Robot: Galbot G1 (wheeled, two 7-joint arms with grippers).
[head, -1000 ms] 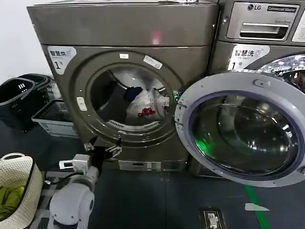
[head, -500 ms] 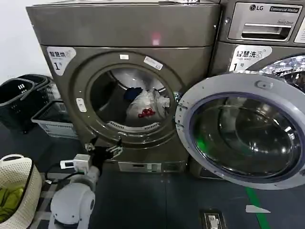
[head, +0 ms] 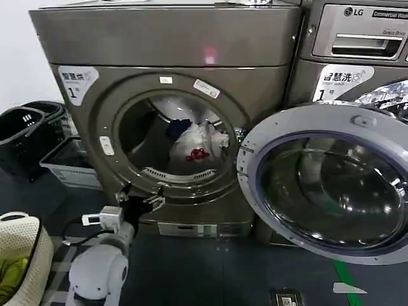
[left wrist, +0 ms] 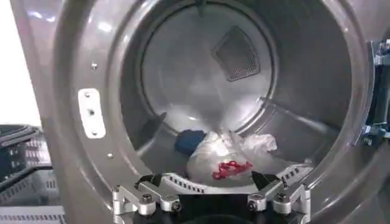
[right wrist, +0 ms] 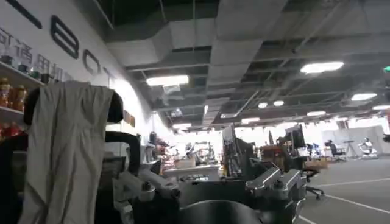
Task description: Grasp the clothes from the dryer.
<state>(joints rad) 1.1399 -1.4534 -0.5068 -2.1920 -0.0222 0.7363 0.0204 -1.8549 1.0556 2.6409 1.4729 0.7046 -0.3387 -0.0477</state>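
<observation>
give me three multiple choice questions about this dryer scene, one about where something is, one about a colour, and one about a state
1. Where are the clothes?
A. inside the drum of the dryer
B. on the floor
C. in the left claw

2. What colour is the patch on the white bundle?
A. green
B. red
C. yellow

3. How is the dryer door?
A. shut
B. swung open to the right
C. removed

Answers:
1. A, the bundle lies in the drum behind the porthole, and the left claw is open below the rim, outside.
2. B, the left wrist view shows a red patch on white fabric.
3. B, the round door hangs open beside the porthole.
</observation>
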